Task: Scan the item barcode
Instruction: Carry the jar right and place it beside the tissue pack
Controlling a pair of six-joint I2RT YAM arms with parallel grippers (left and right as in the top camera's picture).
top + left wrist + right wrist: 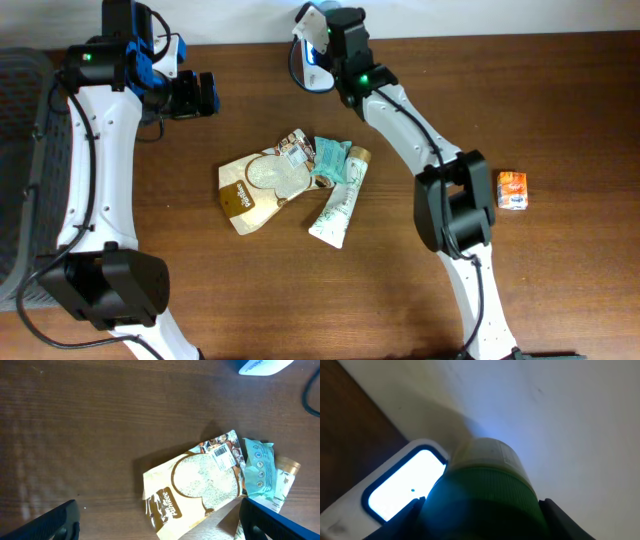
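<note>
My right gripper is shut on a round container with a ribbed green lid; its fingers press the lid from both sides. It holds the container close to the white scanner, whose window glows bright. In the overhead view this gripper sits at the table's far edge beside the scanner. No barcode shows on the container. My left gripper hangs open and empty above the table, left of the pile.
A tan coffee pouch with a barcode label, a teal packet and a cream tube lie mid-table. A small orange box sits at the right. A grey basket stands at the left edge.
</note>
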